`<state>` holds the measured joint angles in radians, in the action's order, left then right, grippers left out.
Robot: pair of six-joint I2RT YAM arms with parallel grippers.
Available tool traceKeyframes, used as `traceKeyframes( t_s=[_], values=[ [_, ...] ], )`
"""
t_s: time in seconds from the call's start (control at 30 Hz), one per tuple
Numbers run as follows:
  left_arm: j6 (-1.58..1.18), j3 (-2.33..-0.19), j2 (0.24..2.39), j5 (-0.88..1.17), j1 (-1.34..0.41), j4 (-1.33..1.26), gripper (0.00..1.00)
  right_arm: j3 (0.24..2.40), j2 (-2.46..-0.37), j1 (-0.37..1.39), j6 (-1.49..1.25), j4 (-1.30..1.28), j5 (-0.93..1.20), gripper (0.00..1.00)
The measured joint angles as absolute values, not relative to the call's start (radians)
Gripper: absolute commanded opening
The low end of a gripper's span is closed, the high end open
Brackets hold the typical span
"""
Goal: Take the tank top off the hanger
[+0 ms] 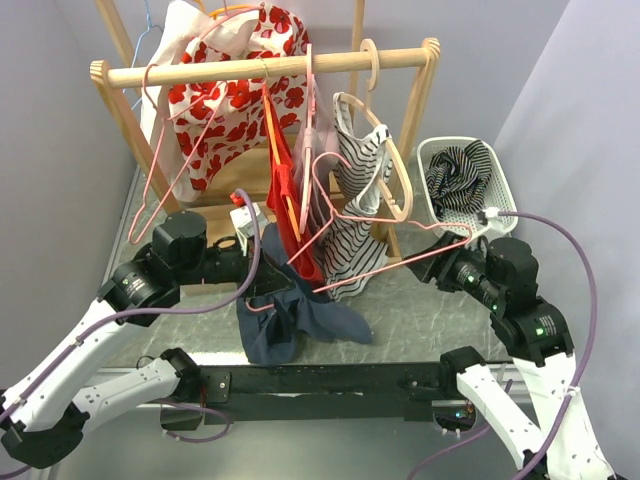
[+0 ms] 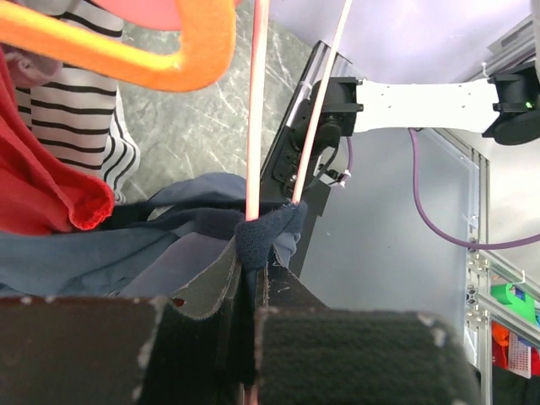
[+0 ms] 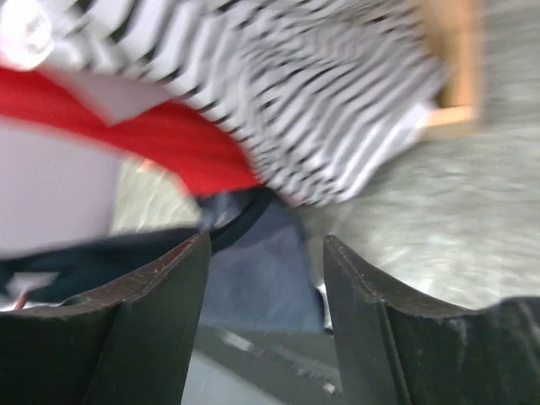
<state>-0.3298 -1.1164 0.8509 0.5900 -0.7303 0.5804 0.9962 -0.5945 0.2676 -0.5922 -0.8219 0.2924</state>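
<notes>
The tank top (image 1: 300, 322) hangs bunched above the table (image 1: 425, 310), near centre, with one strap (image 2: 253, 238) looped round the low left corner of the pink hanger (image 1: 400, 262). The left gripper (image 2: 253, 283) is pressed together on that strap, tight against the hanger. The right gripper (image 3: 266, 253) is spread, holding nothing, just right of the hanger. We advise steadying the hanger with the right gripper, then drawing the strap leftward off the corner without snagging.
</notes>
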Motion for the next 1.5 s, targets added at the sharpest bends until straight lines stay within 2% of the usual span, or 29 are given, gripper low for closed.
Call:
traceKeyframes(
  t_s=[0.27,0.57,0.7,0.9,1.13,1.33,1.5],
  values=[
    [-0.319,-1.089,0.824,0.608,-0.731,0.599,0.01,1.043,-0.590,0.271,-0.673,-0.936,-0.038,0.65],
    [-0.290,-1.081,0.767,0.604,-0.728,0.712,0.01,1.050,-0.518,0.271,-0.747,-0.949,-0.108,0.63],
    [-0.281,-1.070,0.766,0.598,-0.728,0.735,0.01,1.054,-0.472,0.271,-0.752,-0.934,-0.049,0.62],
    [-0.282,-1.066,0.761,0.597,-0.728,0.719,0.01,1.053,-0.526,0.281,-0.750,-0.796,0.249,0.62],
    [-0.286,-1.031,0.761,0.582,-0.745,0.683,0.01,1.081,-0.570,0.328,-0.724,-0.732,0.390,0.63],
    [-0.328,-1.008,0.762,0.415,-0.890,0.611,0.01,1.081,-0.608,0.459,-0.711,-0.690,0.378,0.62],
    [-0.374,-1.005,0.819,0.159,-1.135,0.561,0.01,1.110,-0.714,0.716,-0.698,-0.709,0.176,0.64]
  ],
)
